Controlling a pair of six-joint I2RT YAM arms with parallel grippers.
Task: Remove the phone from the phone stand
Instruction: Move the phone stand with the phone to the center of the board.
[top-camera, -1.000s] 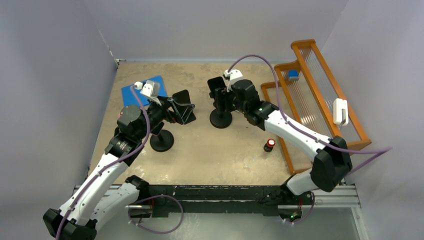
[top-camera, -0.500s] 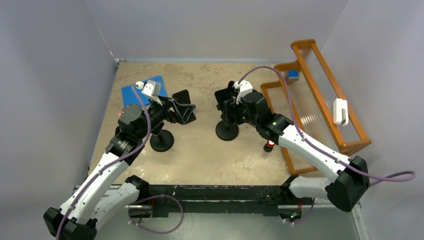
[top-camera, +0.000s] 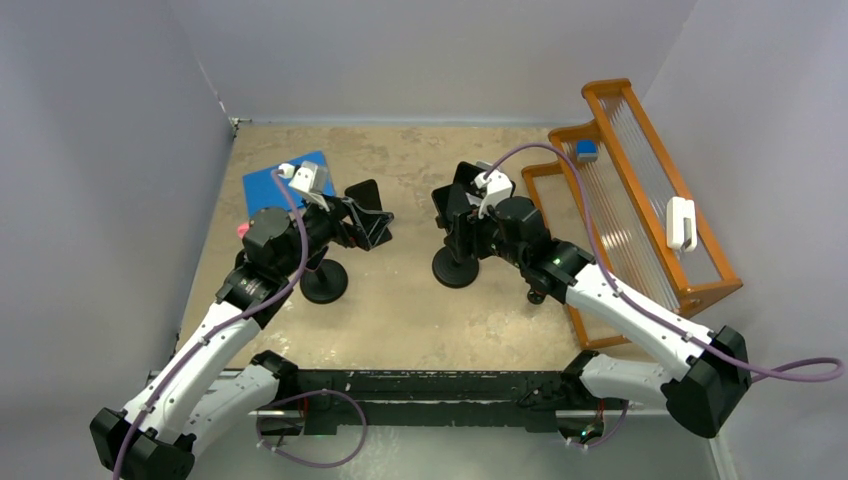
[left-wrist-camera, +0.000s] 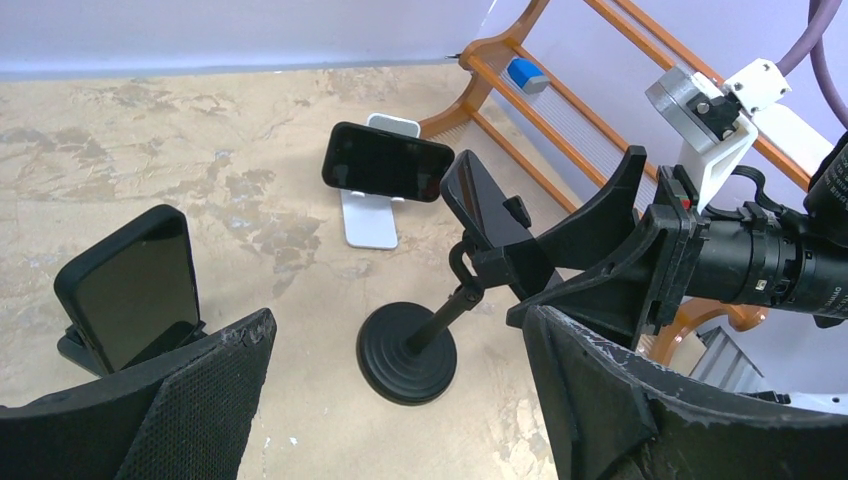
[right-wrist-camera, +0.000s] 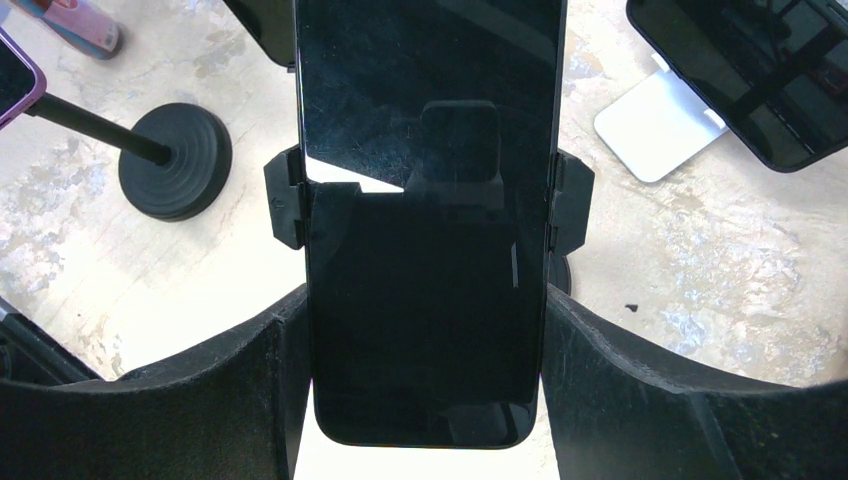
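A black phone (right-wrist-camera: 430, 150) sits upright in the side clamps (right-wrist-camera: 285, 200) of a black stand with a round base (top-camera: 455, 268). My right gripper (right-wrist-camera: 425, 305) is shut on the phone's lower half, one finger pressed on each long edge. It shows at centre table in the top view (top-camera: 455, 215). In the left wrist view the phone (left-wrist-camera: 480, 200) tilts on the stand's post above the base (left-wrist-camera: 407, 352). My left gripper (left-wrist-camera: 398, 320) is open and empty, left of that stand, also in the top view (top-camera: 365, 222).
A phone on a white stand (left-wrist-camera: 388, 162) stands behind. A black phone (left-wrist-camera: 135, 290) sits by my left finger. A pink-cased phone's stand base (top-camera: 323, 282) lies under my left arm. An orange rack (top-camera: 640, 190) lines the right side. A blue mat (top-camera: 290, 180) is at back left.
My right gripper has moved toward the near right with the phone in it. The stand's base slid along with it. The left arm barely moved.
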